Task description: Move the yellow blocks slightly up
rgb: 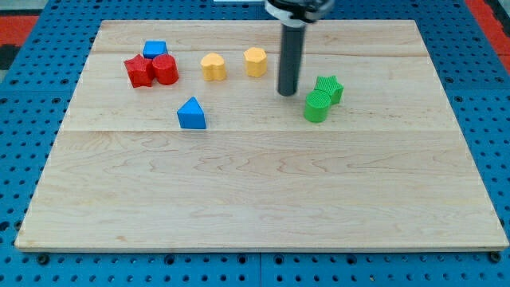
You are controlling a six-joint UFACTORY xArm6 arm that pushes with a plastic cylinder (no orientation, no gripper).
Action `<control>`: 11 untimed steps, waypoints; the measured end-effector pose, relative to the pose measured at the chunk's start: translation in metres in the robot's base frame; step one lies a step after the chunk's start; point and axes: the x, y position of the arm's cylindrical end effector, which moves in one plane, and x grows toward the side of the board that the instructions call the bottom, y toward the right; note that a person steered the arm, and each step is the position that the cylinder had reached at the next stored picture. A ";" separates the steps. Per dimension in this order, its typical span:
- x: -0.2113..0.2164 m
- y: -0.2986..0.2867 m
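Two yellow blocks sit near the view's top centre: a heart-shaped one [213,66] on the left and a hexagonal one [255,60] to its right, a small gap apart. My tip [287,93] rests on the wooden board [263,191], to the right of and slightly below the yellow hexagon, not touching it. The tip stands just left of the green blocks.
A green star block [329,88] and a green cylinder [316,105] lie right of the tip. A red star [138,71], a red cylinder [165,69] and a blue block [154,49] cluster at the upper left. A blue triangular block [191,114] lies below the yellow heart.
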 end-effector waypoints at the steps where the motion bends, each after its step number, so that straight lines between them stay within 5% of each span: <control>1: -0.019 -0.032; 2: 0.010 -0.032; 4: -0.008 -0.113; 7: -0.042 -0.048; 9: -0.092 -0.074; 11: -0.055 -0.071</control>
